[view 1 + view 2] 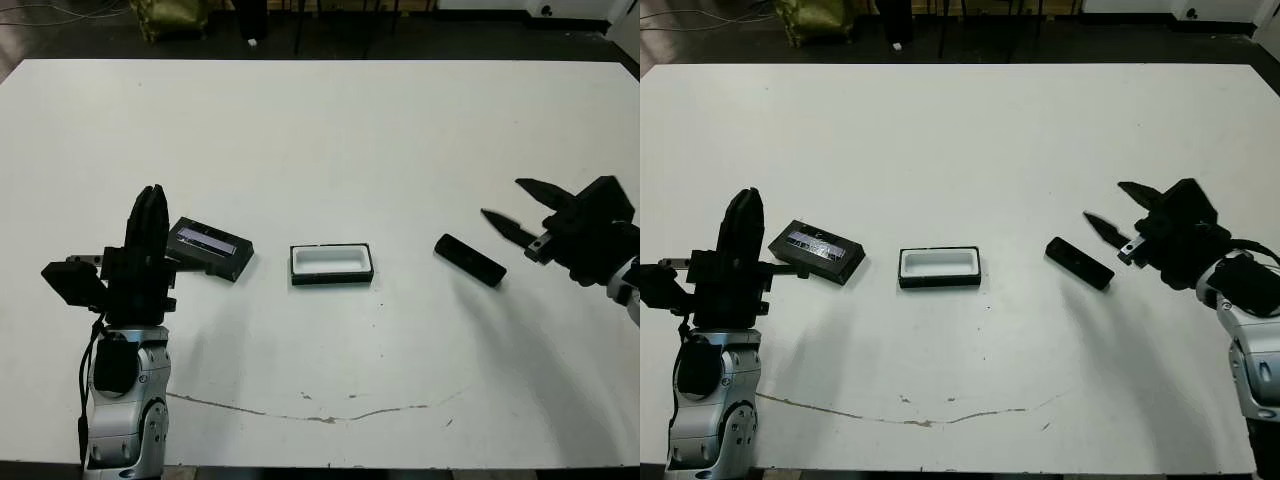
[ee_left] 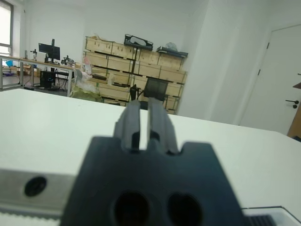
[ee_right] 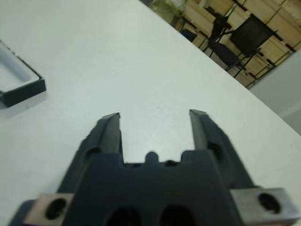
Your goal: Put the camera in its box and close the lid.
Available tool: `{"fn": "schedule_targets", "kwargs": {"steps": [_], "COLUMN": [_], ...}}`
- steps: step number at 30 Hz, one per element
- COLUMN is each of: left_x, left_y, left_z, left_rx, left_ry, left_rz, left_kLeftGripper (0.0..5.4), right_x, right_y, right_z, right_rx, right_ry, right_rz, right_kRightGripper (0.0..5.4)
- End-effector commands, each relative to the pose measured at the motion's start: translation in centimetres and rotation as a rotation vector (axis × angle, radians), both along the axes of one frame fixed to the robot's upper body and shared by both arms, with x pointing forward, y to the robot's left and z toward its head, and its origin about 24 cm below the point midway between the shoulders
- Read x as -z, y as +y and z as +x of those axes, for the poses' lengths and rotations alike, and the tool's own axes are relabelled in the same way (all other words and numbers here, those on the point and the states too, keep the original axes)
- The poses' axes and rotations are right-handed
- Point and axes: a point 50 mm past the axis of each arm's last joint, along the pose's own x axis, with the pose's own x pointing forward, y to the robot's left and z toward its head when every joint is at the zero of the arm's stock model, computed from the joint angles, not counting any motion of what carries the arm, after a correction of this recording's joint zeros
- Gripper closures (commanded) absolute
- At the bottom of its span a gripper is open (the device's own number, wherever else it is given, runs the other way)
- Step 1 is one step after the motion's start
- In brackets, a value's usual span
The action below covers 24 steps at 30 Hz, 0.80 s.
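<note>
The camera (image 1: 470, 260), a slim black bar, lies flat on the table right of centre. The box (image 1: 331, 264), a shallow black tray with white lining, sits open at the middle; its corner (image 3: 21, 84) shows in the right wrist view. The lid (image 1: 209, 246), black with a silvery strip, lies left of the box. My right gripper (image 1: 512, 209) hovers open just right of the camera, holding nothing. My left gripper (image 1: 150, 205) points forward, nearly level and shut, beside the lid's left end, holding nothing.
A thin dark scratch line (image 1: 330, 415) runs across the white table (image 1: 320, 140) near its front edge. Beyond the far edge are dark floor, chair legs and a yellowish bag (image 1: 170, 15). The left wrist view shows shelves of wooden crates (image 2: 136, 66) past the table.
</note>
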Motion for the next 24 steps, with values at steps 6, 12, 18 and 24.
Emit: {"fn": "schedule_targets", "kwargs": {"steps": [6,12,18,24], "left_x": [0.9,0.9,1.0,0.9], "left_y": [0.4,0.4,0.2,0.1], "left_z": [-0.2,-0.3,-0.3,-0.4], "left_rx": [0.002,-0.011,-0.008,-0.013], "left_ry": [0.036,0.039,0.049,0.055], "left_rz": [0.005,0.017,0.016,0.023], "left_kLeftGripper": [5.4,5.4,5.4,5.4], "right_x": [1.0,1.4,2.0,2.7], "right_y": [-0.3,-0.1,0.0,-0.1], "right_z": [0.0,-0.2,-0.2,0.0], "right_rx": [-0.023,-0.026,-0.04,-0.056], "right_ry": [0.068,0.1,0.131,0.172], "right_rz": [-0.019,-0.032,-0.04,-0.016], "right_kRightGripper": [0.52,0.02,0.02,0.02]}}
